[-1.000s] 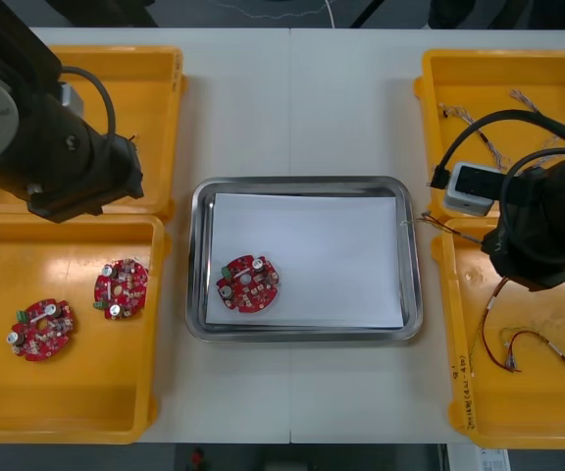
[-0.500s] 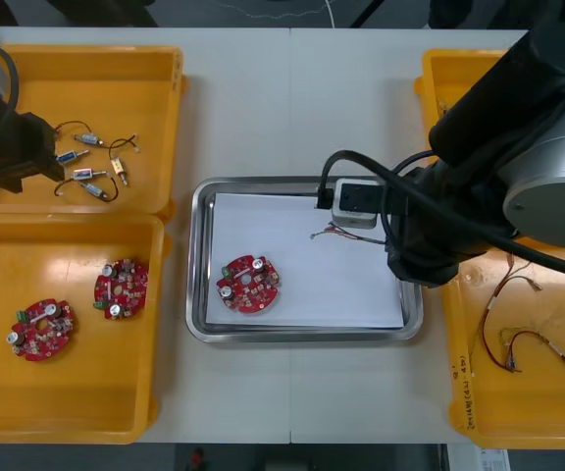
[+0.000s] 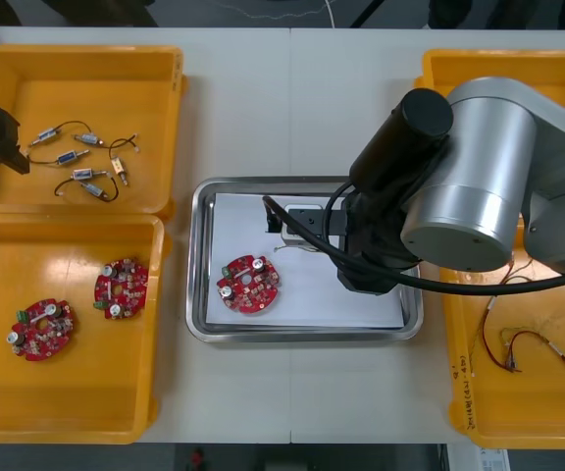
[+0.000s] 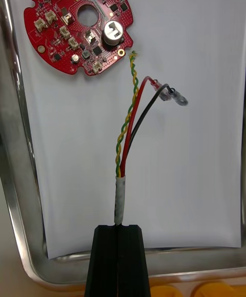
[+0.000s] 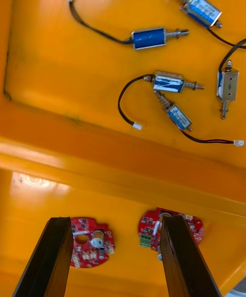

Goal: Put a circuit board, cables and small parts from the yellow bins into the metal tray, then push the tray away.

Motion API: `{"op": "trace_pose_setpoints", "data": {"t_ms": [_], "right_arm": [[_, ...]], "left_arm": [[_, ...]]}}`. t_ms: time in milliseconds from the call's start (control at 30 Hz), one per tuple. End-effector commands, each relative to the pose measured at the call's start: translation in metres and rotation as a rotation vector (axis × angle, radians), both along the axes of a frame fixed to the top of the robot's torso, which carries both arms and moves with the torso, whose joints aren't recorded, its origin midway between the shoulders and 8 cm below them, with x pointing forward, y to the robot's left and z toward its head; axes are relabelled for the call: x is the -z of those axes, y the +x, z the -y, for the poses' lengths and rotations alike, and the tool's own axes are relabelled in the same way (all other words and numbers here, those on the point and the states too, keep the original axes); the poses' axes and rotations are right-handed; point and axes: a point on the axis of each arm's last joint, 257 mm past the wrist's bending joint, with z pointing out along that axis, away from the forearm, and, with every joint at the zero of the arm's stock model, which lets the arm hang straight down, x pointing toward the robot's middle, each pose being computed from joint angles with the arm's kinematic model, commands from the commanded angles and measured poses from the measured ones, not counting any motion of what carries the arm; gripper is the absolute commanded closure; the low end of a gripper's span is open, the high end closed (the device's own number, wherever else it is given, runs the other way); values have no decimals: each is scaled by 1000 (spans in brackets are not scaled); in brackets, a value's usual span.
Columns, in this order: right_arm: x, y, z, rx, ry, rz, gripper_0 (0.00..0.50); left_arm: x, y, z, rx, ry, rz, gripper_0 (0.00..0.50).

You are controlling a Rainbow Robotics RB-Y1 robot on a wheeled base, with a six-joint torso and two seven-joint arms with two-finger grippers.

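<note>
While the left gripper hangs open over the left bins, the right gripper is over the tray, fingers closed on the cable's white-taped end. The cable runs out from them across the white liner, its tip just beside the board.
</note>
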Motion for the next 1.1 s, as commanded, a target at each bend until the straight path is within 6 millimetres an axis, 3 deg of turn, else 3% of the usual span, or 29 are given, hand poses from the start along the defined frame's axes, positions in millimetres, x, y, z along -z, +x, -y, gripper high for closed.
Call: {"op": "trace_pose_setpoints", "data": {"t_ms": [33, 300, 767, 1033, 1100], "right_arm": [[11, 5, -21, 2, 17, -4, 500], [39, 5, -14, 2, -39, -19, 500], [75, 6, -9, -10, -82, -30, 486], [90, 4, -4, -8, -94, -46, 447], [95, 3, -6, -14, -85, -48, 410]], "left_arm": [[-49, 23, -21, 122, 90, 103, 0], [-49, 40, -30, 261, 146, 130, 0], [-34, 84, -26, 493, 277, 175, 0], [-29, 107, -23, 575, 292, 222, 0], [-25, 116, -21, 587, 286, 235, 0]]}}
